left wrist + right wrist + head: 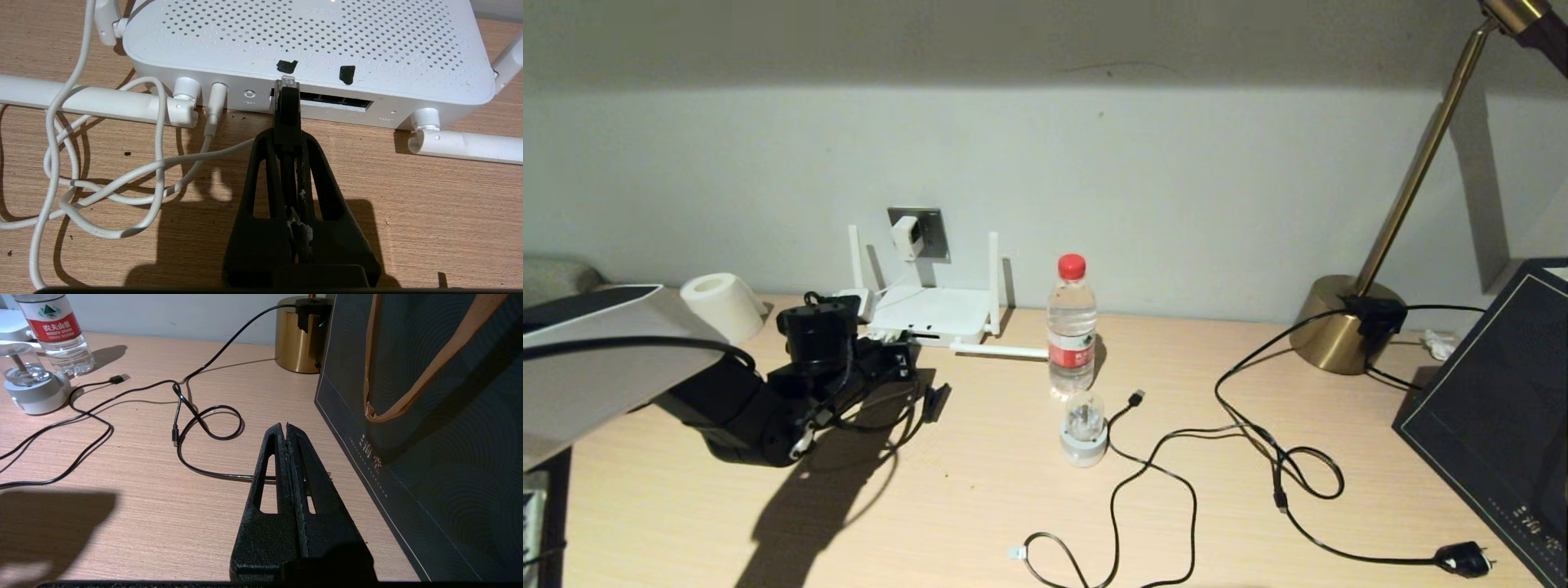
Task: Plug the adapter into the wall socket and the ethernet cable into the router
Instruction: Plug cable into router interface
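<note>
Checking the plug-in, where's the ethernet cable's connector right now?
In the left wrist view, the ethernet cable is pinched in the left gripper, clear tip at the router port row's end.

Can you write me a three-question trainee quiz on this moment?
1. True or false: the adapter is already in the wall socket.
2. What does the left gripper hold: A) ethernet cable B) water bottle C) lamp cord?
3. Fill in: the cable's clear tip is at the ports of the ____.

Key: 1 true; 2 A; 3 router.
</note>
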Tool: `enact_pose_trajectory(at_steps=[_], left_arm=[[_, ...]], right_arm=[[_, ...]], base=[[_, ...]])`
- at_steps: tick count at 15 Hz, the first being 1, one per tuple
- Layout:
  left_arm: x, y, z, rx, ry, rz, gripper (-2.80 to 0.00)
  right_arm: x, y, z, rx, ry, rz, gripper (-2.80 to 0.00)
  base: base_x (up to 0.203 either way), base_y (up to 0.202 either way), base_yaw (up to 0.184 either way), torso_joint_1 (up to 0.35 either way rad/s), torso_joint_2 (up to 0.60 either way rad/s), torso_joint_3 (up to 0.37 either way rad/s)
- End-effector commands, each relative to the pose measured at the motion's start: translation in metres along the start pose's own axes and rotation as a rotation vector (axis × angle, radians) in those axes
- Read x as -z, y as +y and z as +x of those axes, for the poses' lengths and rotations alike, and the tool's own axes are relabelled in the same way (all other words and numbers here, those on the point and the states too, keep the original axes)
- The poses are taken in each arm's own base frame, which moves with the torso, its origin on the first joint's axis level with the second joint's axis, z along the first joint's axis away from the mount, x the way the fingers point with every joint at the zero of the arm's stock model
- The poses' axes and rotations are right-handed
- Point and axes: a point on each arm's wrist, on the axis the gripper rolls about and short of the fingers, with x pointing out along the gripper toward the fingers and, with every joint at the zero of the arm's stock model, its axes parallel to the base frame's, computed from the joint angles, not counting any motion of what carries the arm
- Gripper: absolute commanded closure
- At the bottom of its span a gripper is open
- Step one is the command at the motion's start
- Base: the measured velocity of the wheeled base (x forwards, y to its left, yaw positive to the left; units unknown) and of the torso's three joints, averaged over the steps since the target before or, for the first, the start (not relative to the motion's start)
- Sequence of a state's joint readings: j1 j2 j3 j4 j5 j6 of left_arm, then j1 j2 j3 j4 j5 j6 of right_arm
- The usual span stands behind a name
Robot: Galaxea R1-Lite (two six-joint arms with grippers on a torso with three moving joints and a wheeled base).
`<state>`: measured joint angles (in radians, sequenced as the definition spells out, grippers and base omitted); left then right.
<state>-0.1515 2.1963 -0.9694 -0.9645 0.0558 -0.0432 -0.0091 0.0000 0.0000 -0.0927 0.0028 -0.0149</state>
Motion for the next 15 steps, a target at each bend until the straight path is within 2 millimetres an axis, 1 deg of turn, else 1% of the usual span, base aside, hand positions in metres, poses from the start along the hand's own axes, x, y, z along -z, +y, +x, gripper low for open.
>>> enact_pose_trajectory(at_steps=[1,15], left_arm=[[0.0033,-0.0002,0.0036,-0.001,0.003,0.000,0.00],[0.0090,-0.0007,0.0052,0.000,0.019,0.000,0.00]], right_arm=[[0.0099,0.0002,0.0020,-0.001,0.036,0.000,0.00],[0.0099,0.0002,0.0020,-0.001,0.036,0.000,0.00]], base=[[0.000,0.000,0.000,0.000,0.00,0.000],[0.000,0.000,0.000,0.000,0.00,0.000]])
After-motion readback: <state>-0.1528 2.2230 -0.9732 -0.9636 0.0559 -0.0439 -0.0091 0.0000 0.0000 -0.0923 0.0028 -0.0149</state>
